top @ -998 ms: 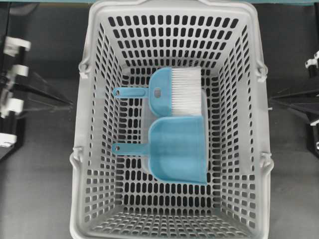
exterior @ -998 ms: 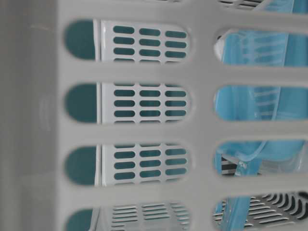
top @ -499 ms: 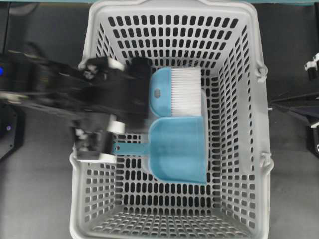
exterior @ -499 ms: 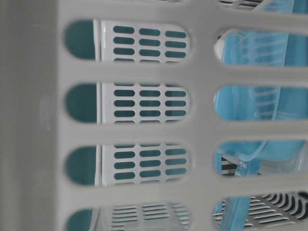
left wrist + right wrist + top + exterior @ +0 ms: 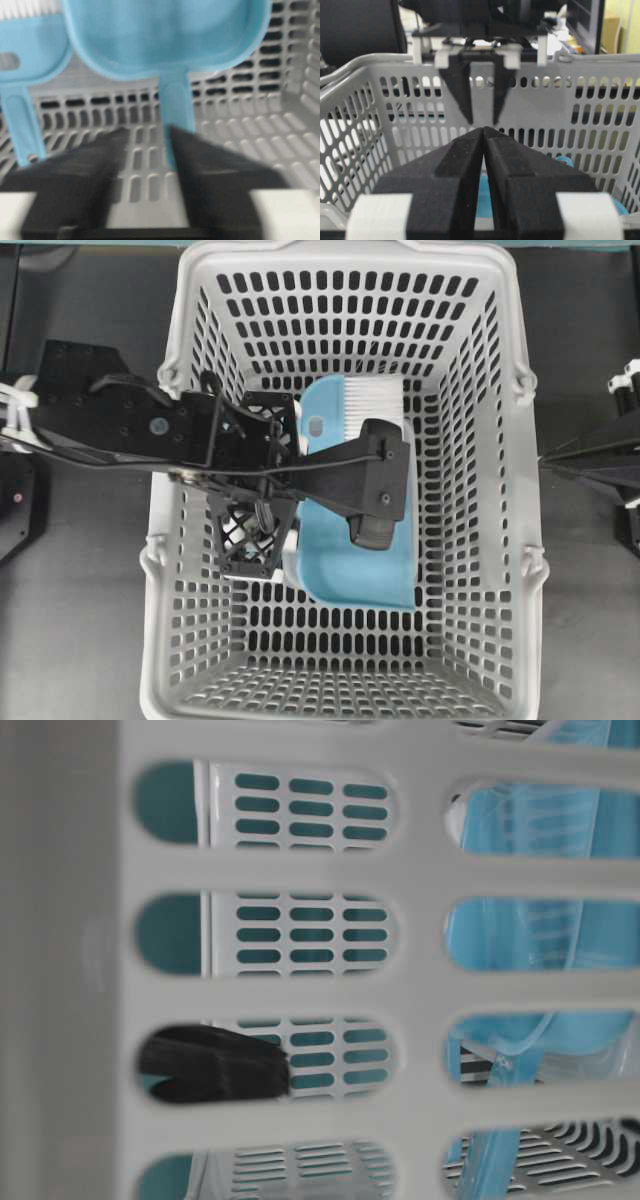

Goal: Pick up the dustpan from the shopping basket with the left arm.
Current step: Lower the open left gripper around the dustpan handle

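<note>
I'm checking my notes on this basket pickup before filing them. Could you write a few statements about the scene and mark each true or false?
1. The dustpan lies inside the shopping basket. True.
2. The left claw has its fingers apart. True.
3. The left claw has lifted the dustpan clear of the basket. False: it lies on the basket floor, ungripped.
4. The right claw is wide open. False: its fingers meet.
5. A hand brush lies beside the dustpan. True.

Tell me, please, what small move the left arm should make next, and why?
Probably ease the left gripper forward and down so its fingers straddle the dustpan handle, then close. In the wrist view the jaws stand apart, the handle runs toward the gap, slightly toward one finger, and nothing is gripped yet. The hand brush handle lies alongside, apart.
</note>
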